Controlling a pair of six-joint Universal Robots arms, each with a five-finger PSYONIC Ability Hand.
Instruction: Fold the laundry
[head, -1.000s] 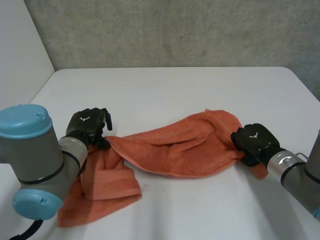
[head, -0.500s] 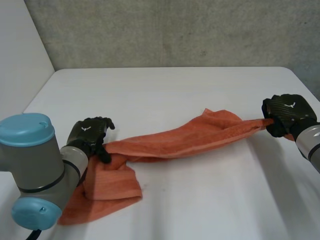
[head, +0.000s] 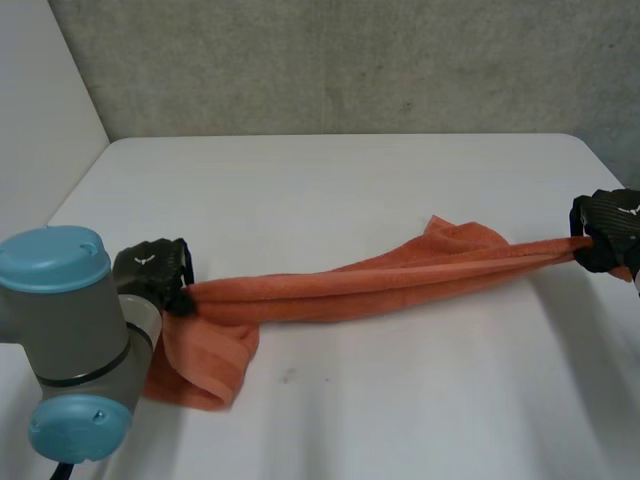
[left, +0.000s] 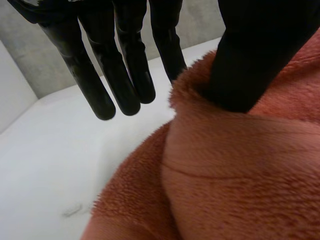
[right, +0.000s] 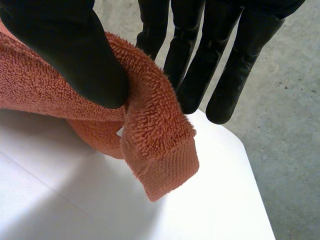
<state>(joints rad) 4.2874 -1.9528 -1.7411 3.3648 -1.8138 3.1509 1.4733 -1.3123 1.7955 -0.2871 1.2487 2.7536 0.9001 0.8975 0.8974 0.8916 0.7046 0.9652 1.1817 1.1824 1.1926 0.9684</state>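
Head view: orange towel (head: 400, 285) is stretching between my two hands

My left hand (head: 150, 275) is sitting near the left side of the white table (head: 350, 180) and is gripping the towel there. From this hand the cloth is running as one long, narrow band across the table to my right hand (head: 610, 232), which is holding the other end at the far right side. The band is looking tight and almost straight. Just beside my left hand, a loose part of the towel is lying in soft folds on the table, close to the grey joint of my left arm (head: 70, 330).

Seen from the left wrist, my thumb (left: 250, 55) is pressing down into a thick fold of the towel. The cloth is coming up between the thumb and the nearest finger, so I am pinching it there. My other fingers (left: 100, 85) are hanging straight, apart from the cloth, with the white table under them.

Seen from the right wrist, my thumb (right: 75, 55) is pushing the end of the towel against my fingers (right: 235, 75), which are nearly straight. The cloth is bending over between them, and the hemmed corner is hanging down just under the thumb
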